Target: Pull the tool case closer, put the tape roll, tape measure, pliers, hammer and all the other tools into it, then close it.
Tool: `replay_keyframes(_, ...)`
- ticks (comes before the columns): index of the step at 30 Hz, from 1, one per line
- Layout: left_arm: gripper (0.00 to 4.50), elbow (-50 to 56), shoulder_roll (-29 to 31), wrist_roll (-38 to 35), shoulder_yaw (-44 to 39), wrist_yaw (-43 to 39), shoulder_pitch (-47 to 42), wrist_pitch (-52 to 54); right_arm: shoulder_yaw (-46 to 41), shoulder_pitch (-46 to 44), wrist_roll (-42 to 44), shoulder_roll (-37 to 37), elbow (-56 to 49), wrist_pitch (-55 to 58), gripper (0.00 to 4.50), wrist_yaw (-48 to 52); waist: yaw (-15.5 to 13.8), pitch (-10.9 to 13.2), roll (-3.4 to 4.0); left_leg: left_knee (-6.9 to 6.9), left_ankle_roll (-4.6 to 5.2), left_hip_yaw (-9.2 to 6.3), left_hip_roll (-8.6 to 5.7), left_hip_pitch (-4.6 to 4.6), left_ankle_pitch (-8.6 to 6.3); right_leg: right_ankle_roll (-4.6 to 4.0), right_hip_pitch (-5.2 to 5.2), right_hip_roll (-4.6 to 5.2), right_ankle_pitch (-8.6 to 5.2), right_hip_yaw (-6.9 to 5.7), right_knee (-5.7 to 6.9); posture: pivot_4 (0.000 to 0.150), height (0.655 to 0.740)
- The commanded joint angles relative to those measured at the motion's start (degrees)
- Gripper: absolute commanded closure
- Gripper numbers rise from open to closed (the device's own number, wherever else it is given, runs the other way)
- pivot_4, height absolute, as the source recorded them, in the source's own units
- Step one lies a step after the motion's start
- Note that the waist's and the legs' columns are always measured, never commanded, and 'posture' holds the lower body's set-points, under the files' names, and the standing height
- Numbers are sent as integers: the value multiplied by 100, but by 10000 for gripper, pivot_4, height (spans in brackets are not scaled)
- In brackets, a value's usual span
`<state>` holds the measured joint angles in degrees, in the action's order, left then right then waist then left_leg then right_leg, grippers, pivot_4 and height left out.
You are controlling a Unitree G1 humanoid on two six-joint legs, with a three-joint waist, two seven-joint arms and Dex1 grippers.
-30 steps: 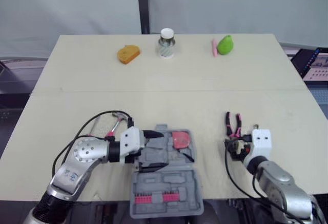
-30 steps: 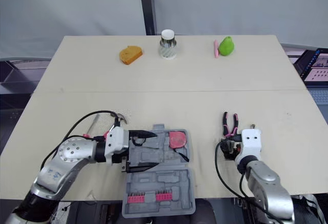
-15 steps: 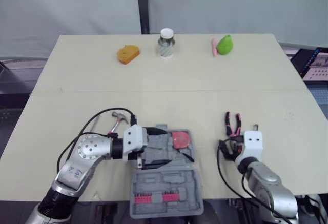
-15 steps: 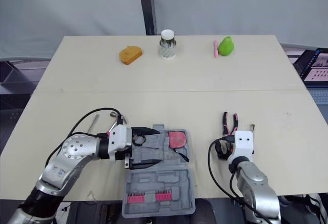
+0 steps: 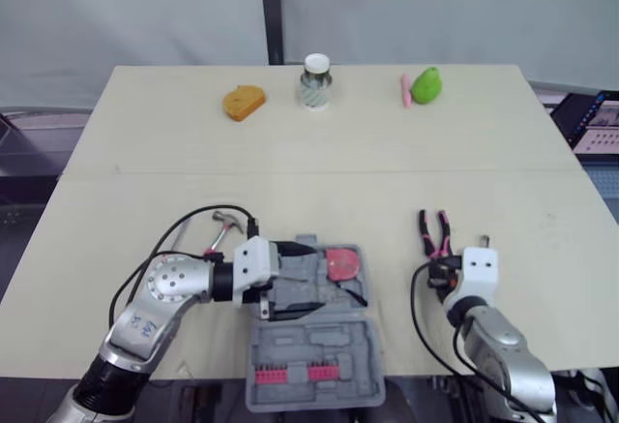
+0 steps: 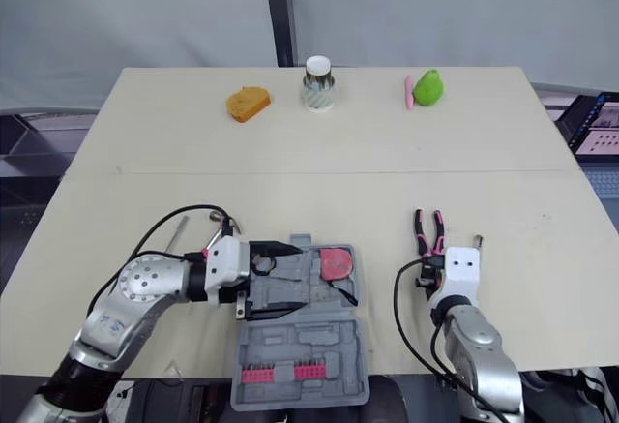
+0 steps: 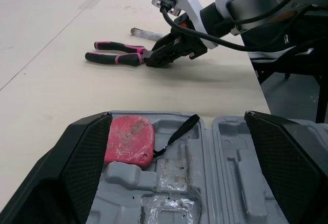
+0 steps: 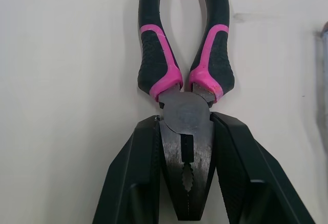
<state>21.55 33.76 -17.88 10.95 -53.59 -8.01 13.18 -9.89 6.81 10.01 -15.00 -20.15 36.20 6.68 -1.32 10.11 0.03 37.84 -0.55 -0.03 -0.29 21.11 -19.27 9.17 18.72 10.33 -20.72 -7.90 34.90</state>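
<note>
Your right gripper [image 8: 185, 125] closed — fingers [image 8: 134, 183] pinching the head of the pliers [image 8: 165, 76], on the tabletop [image 5: 338, 152] right of the tool case [image 5: 314, 346]; rigid, head-heavy — hold near the pivot; left gripper [image 5: 308, 276] wide open, empty

Open case [image 5: 319, 341] sits at the near edge of the table [image 5: 319, 191], with a red tape measure [image 5: 340, 263] in one slot. Left gripper [image 5: 306, 276] hangs over it, fingers spread wide. Hammer [image 5: 224, 226] lies just behind that arm. Right gripper [image 5: 442, 268] is at the head of the pliers [image 5: 434, 231], handles pointing away. Along the far edge: orange lump [image 5: 242, 103], cup [image 5: 314, 80], green thing [image 5: 425, 85]
</note>
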Motion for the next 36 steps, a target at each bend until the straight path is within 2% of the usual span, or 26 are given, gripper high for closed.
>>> replay_keyframes(1, 0, 240, 126, -50, -361, 87, 448, -193, 188, 95, 13, -770, -546, -305, 35418, 934, 7, 0, 0, -1, 0, 2, 1, 1, 0, 0, 1, -2, 0, 1, -1, 1500, 7400)
replay_keyframes(4, 0, 383, 332, -45, -764, 105, 1024, -410, 380, 17, 214, -1606, -837, -420, 35418, 1849, 66, 4, 7, -10, 0, 20, 10, 0, 0, 0, 10, -9, 0, 14, -11, 1500, 7400)
replay_keyframes(8, 0, 788, 484, -199, -1850, 205, 2309, -758, 852, -695, 490, -3107, -1034, -707, 35418, 3702, 143, 11, 9, -17, 4, 31, 17, -1, -3, 0, 11, -14, 0, 23, -28, 1500, 7400)
replay_keyframes(12, 0, 1217, 285, -359, -2620, 296, 3541, -955, 1551, -1620, 706, -3684, -1129, -773, 35418, 4830, 117, 15, 1, -10, 6, 25, 23, 5, -6, 0, 5, -17, 0, 15, -42, 1500, 7400)
replay_keyframes(16, 0, 1464, -219, -457, -3169, 453, 4658, -1316, 2664, -2901, 481, -3538, -1103, -633, 35418, 5571, 60, 27, -19, 7, 8, 14, 21, 6, -9, 4, -11, -16, 2, 10, -52, 1500, 7400)
replay_keyframes(21, 0, 1430, -758, -586, -3495, 635, 5242, -1592, 3736, -4036, -86, -2923, -840, -210, 35418, 5566, -33, 30, -28, 14, 9, 7, 19, 12, -11, 6, -12, -15, 3, 7, -53, 1500, 7400)
replay_keyframes(28, 0, 1614, -1062, -457, -3184, 847, 5461, -1605, 4634, -4295, -722, -2546, -910, 389, 35418, 5398, -10, 24, -43, 25, 12, -8, 10, 25, -13, 8, -12, -16, 4, 15, -54, 1500, 7400)
replay_keyframes(36, 0, 1632, -1079, -338, -2904, 1048, 5361, -1562, 4835, -4371, -1125, -2410, -845, 609, 35418, 5346, -3, 24, -43, 25, 7, -6, 18, 23, -16, 7, -11, -25, 4, 18, -55, 1500, 7400)
